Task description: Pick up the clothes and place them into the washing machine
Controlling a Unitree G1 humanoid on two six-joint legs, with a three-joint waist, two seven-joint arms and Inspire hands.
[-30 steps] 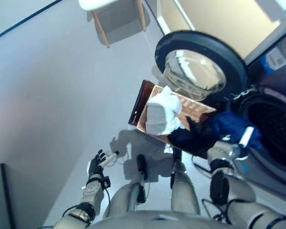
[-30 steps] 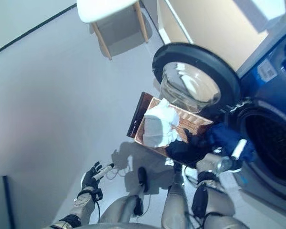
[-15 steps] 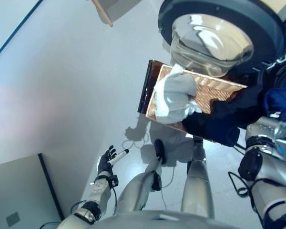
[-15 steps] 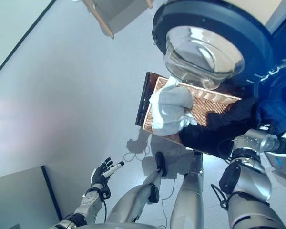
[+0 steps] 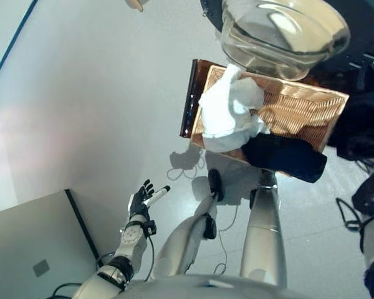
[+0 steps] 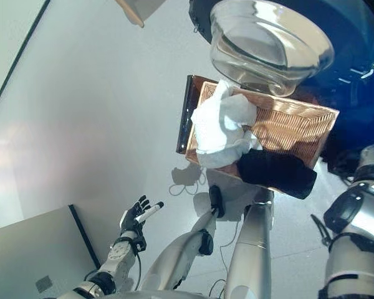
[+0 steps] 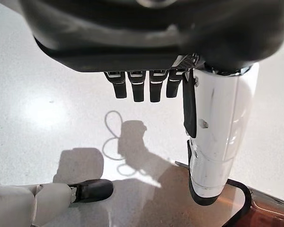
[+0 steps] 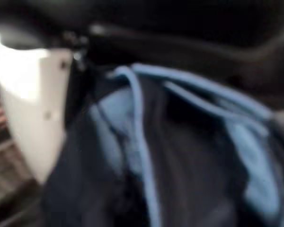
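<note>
The wicker laundry basket (image 5: 299, 112) is standing on a dark brown stand, just below the open round door (image 5: 280, 31) of the washing machine, whose glass bowl is hanging over the far edge of the basket. In the basket a white garment (image 5: 227, 115) is lying in a heap at the left end, and a dark garment (image 5: 283, 157) is hanging over the near rim.

The right hand is not showing in the two eye views; only the arm is coming in at the right edge. In the right wrist view, a dark blue garment with light blue cords (image 8: 180, 151) is filling the picture close to the white-covered thumb (image 8: 31, 99). It seems that this hand is carrying it, but I cannot tell how the fingers are closing on it, because they are hidden.

The left hand (image 5: 139, 202) is hanging idle low on the left, well apart from the basket. Its fingers (image 7: 137, 87) are straight and relaxed, and they are holding nothing.

I judge that one garment is on its way to the machine while two are waiting in the basket. The main risk is the loose cloth: if the hold is weak, the blue garment can slip down to the floor before it reaches the drum. The hanging cords can also catch on the door or on the basket rim and pull the garment back. The drum opening is out of the eye views now, so aiming the arm may be less sure.
</note>
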